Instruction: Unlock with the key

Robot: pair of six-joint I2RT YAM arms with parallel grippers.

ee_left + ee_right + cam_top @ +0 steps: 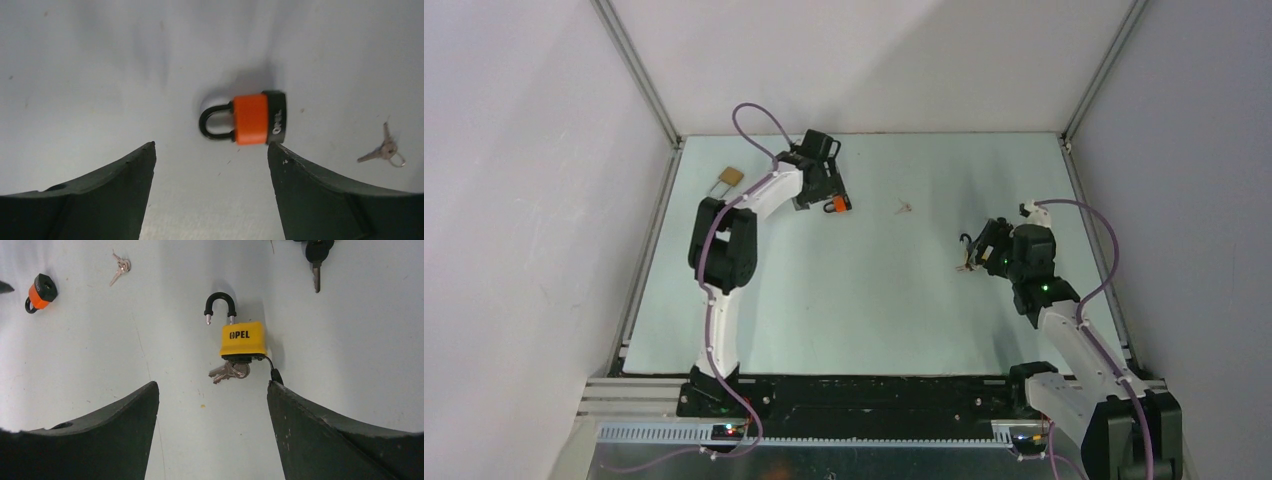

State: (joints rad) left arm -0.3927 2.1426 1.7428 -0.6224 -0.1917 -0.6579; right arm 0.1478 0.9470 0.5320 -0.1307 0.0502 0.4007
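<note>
Lying unlocked near the worktop's right edge: yellow padlock [242, 339], shackle sprung, keys [230, 371] at its keyhole. Orange padlock [250, 119], toward the far-left corner, not yet opened. Left gripper [211, 145] and right gripper [213, 384]: spread, empty.

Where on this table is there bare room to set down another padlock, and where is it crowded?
Free: the wide middle of the table, between the left arm and right arm, nearer than the orange padlock and small keys; also the far right corner. Crowded: around the yellow padlock, with a key bunch at its base and a black key beyond.
</note>
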